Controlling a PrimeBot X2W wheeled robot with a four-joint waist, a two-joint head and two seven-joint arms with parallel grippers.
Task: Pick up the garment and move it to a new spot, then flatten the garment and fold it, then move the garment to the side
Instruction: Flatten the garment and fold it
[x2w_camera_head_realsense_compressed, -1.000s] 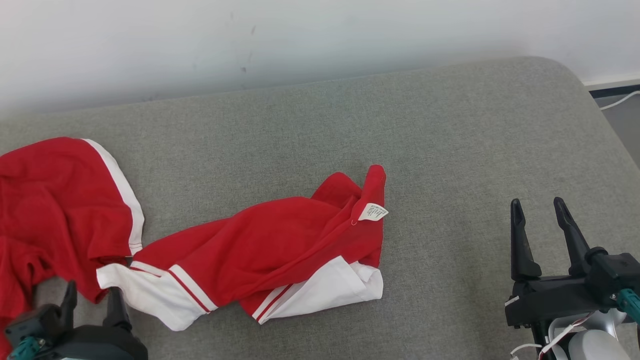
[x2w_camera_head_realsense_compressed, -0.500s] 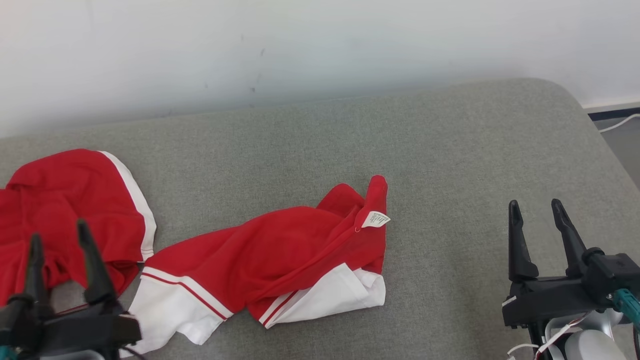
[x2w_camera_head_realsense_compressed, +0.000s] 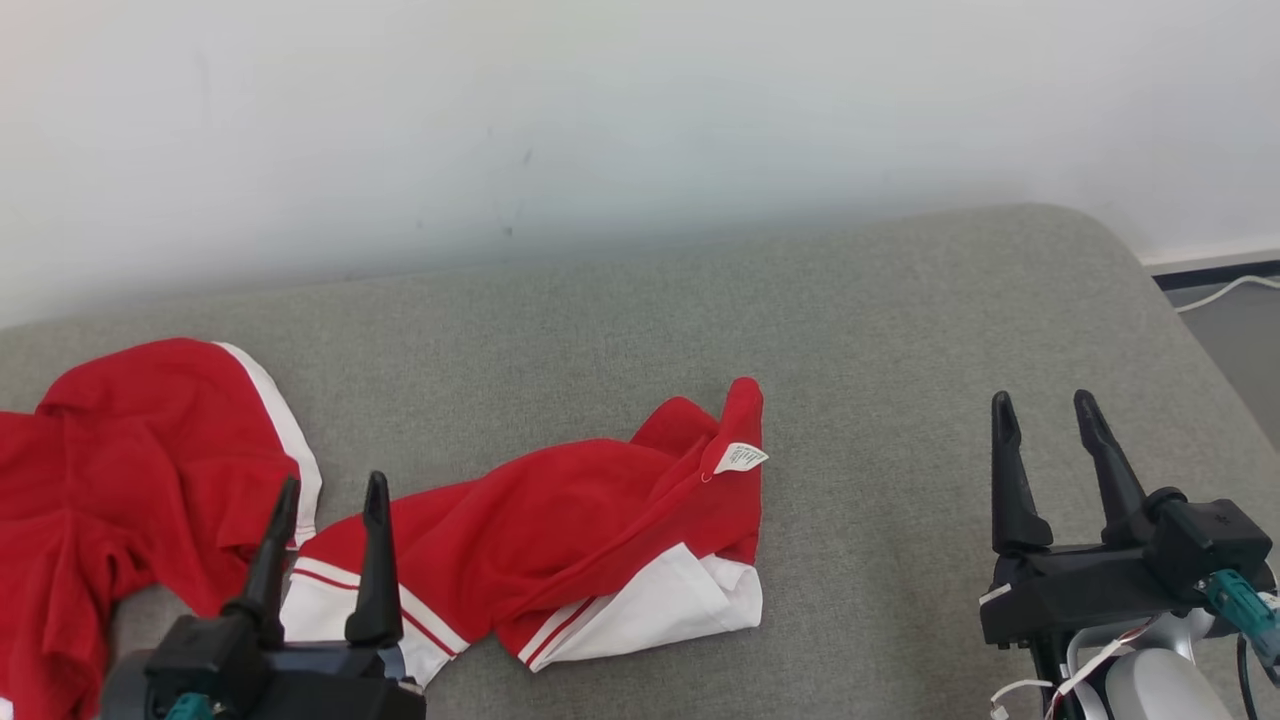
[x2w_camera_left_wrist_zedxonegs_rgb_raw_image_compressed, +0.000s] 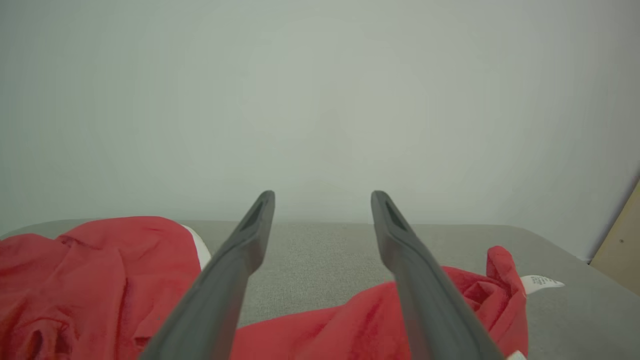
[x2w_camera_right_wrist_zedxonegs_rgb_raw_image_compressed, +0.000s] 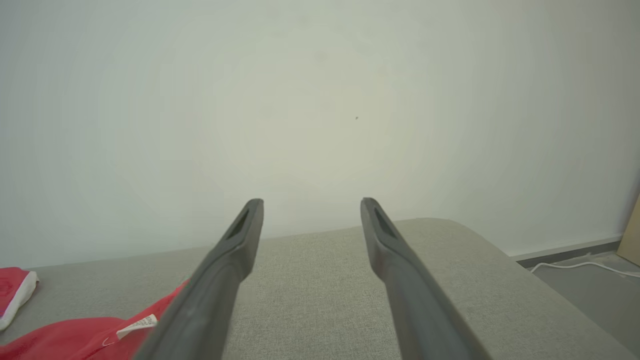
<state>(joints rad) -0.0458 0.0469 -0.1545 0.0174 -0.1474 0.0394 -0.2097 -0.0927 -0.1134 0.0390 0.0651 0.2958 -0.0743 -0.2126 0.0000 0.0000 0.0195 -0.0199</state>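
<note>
While the left gripper (x2w_camera_head_realsense_compressed: 333, 482) is lifting off the crumpled garment (x2w_camera_head_realsense_compressed: 560, 520), spread wide like the right gripper (x2w_camera_head_realsense_compressed: 1042, 398), flattening is probably coming next.

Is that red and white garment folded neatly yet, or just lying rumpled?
Not folded: the red and white garment lies crumpled and twisted across the grey padded surface, creased, with its white label turned out.

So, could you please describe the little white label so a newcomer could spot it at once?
On the grey fabric cushion lies a crumpled red and white garment. Near its upturned right-hand tip sits the small white printed label, the only white patch bearing text.
</note>
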